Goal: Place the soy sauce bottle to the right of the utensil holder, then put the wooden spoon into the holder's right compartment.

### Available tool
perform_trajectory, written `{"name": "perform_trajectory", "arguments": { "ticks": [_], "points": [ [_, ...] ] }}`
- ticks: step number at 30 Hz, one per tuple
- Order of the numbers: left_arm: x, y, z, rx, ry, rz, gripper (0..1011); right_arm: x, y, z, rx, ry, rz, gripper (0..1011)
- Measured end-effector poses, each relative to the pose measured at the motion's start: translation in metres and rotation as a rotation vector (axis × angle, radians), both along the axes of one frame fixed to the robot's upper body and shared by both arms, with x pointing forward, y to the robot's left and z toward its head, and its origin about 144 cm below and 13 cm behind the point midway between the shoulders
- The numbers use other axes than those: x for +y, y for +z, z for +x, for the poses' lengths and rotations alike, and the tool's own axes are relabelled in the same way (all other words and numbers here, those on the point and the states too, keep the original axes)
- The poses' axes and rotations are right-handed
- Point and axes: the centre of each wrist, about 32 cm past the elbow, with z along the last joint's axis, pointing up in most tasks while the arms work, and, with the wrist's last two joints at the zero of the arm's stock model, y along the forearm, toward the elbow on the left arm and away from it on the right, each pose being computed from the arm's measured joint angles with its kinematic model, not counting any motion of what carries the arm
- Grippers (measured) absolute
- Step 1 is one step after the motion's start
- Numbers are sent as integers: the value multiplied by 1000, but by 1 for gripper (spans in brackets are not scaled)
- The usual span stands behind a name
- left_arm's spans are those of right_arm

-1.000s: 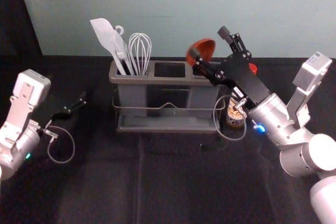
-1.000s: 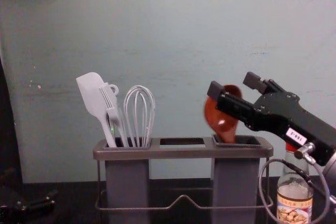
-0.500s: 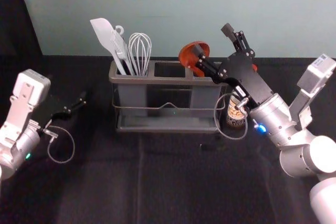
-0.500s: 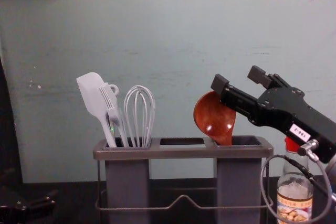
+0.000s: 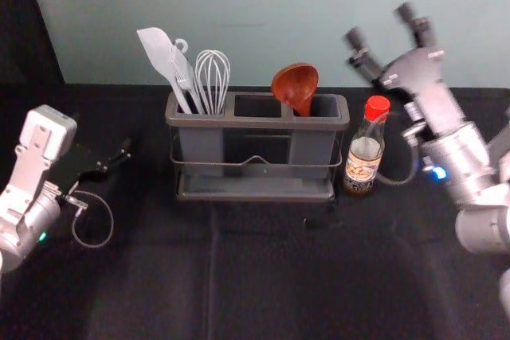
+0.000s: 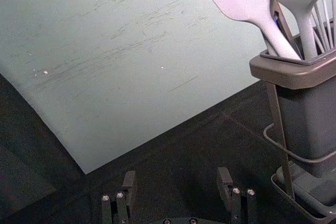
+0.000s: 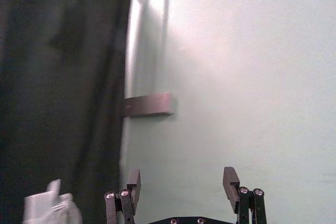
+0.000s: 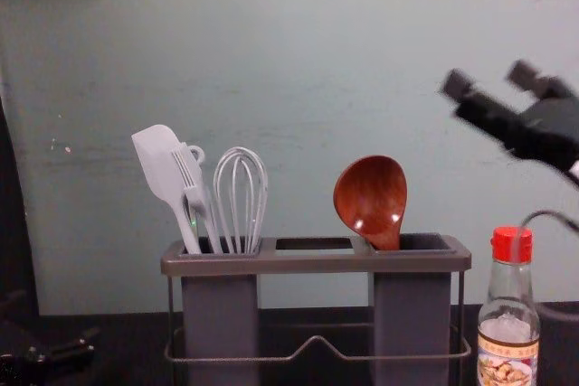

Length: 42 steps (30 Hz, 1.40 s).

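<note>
So starting on the left: the left gripper (image 5: 127,150) is just parked low over the black table (image 5: 143,268), off to the holder's left. Its own wrist view has the two fingers well spread with nothing between them.

Up and to the right of that gripper are the white tools, all leaning in the holder's left compartment: first the spatula (image 5: 159,53), then the brush (image 5: 182,76), then the whisk (image 5: 213,81). The grey utensil holder (image 5: 255,123) itself stands upright to the right of the left gripper, and lower than the right one, on that one's left.

Next along is the wooden spoon (image 5: 295,84), down and to the left of the right gripper and well apart from it. It's sitting in the holder's right compartment, handle down, bowl up above the rim, tipped a bit to the left.

Then the soy sauce bottle (image 5: 362,163), red cap on, standing upright on the table just beside the holder's right end. It's below the right gripper, and the two aren't touching.

Last one, the right gripper (image 5: 379,25) is up in the air in front of the wall (image 5: 263,5), higher than everything else on the table. Fingers wide apart, got hold of nothing, arm running off to the right.
</note>
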Motion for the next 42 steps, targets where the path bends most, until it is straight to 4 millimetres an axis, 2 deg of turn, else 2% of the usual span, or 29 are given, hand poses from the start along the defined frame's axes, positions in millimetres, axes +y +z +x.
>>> {"name": "perform_trajectory", "arguments": {
  "ticks": [7,13,14,20,26,33,42],
  "points": [
    [0,0,0,0,0,0,1000,-39,2,0,-23,-166,31,1002],
    [0,0,0,0,0,0,1000,-58,-4,-1,60,-305,-9,1002],
    [0,0,0,0,0,0,1000,-58,-4,-1,60,-305,-9,1003],
    [0,0,0,0,0,0,1000,-64,-7,-4,338,-466,-157,1003],
    [0,0,0,0,0,0,1000,-64,-8,-2,534,-498,-263,1003],
    [0,0,0,0,0,0,1000,-62,-10,-1,614,-481,-331,1003],
    [0,0,0,0,0,0,1000,-60,-10,-1,606,-474,-353,1003]
  ]
}}
